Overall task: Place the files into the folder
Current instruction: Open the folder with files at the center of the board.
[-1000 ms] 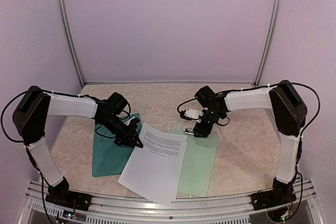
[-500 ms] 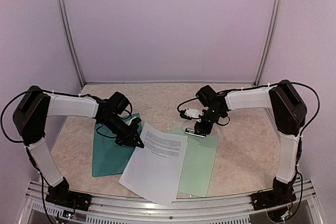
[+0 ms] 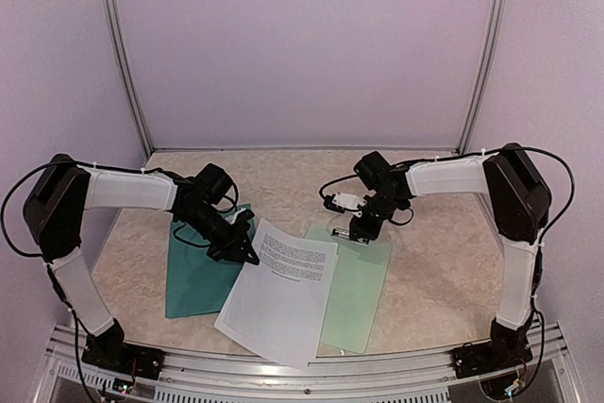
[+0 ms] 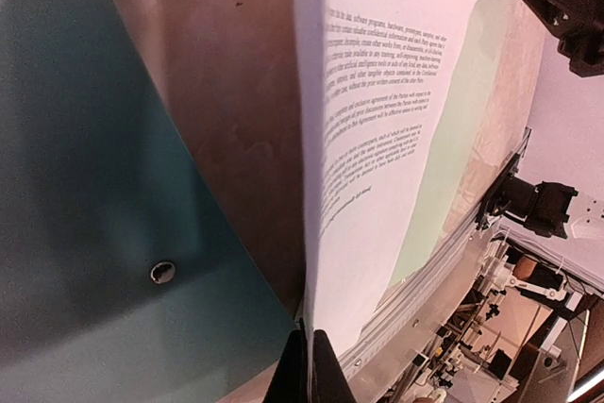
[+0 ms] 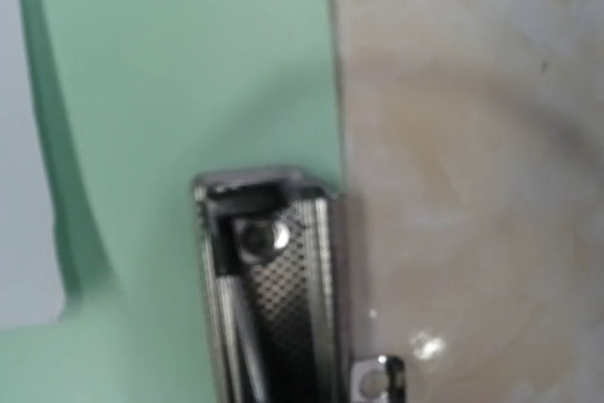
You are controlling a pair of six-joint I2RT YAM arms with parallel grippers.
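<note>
The files point(image 3: 278, 294) are white printed sheets lying between the dark teal folder point(image 3: 193, 276) on the left and a mint-green clipboard point(image 3: 359, 285) on the right. My left gripper point(image 3: 247, 256) is shut on the sheets' left edge. In the left wrist view the fingertips point(image 4: 308, 367) pinch the files point(image 4: 387, 139) on edge, and the left edge is lifted beside the folder point(image 4: 85, 186). My right gripper point(image 3: 360, 231) sits at the clipboard's metal clip point(image 5: 269, 299). Its fingers do not show in the right wrist view.
The clipboard point(image 5: 179, 73) lies partly under the sheets' right side. Marble-patterned tabletop point(image 3: 434, 271) surrounds everything. A metal rail point(image 3: 311, 370) runs along the near edge, and plain walls stand at the back and sides.
The right gripper has shifted slightly toward the back at the clipboard's clip. The left gripper still holds the sheets' left edge in the same place.
</note>
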